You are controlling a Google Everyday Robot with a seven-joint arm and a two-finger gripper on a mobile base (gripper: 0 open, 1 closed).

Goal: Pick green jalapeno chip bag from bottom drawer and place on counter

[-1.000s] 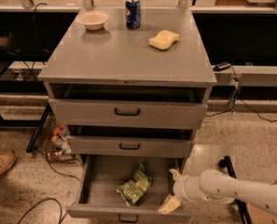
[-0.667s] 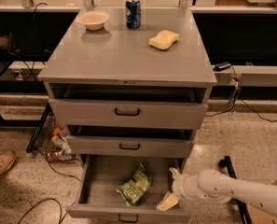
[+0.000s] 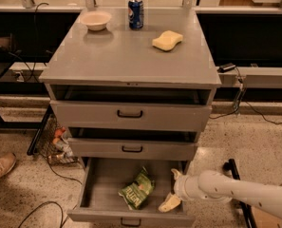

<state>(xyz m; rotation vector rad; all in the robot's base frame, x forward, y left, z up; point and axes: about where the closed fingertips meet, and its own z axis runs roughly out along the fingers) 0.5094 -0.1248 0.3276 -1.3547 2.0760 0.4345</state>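
The green jalapeno chip bag (image 3: 137,189) lies on the floor of the open bottom drawer (image 3: 100,186), near its middle. My gripper (image 3: 173,189) is at the drawer's right side, just right of the bag and apart from it. Its two pale fingers (image 3: 169,203) are spread open with nothing between them. The white arm reaches in from the lower right. The grey counter (image 3: 126,56) is the cabinet's top, above the drawers.
On the counter stand a pale bowl (image 3: 96,20), a blue soda can (image 3: 136,13) and a yellow sponge (image 3: 167,40). The two upper drawers (image 3: 130,114) are partly pulled out above the bottom one. A wire basket (image 3: 55,141) and a shoe (image 3: 0,167) are at the left.
My gripper has crept a little to the left, closer to the chip bag. The bag and drawers have not moved.
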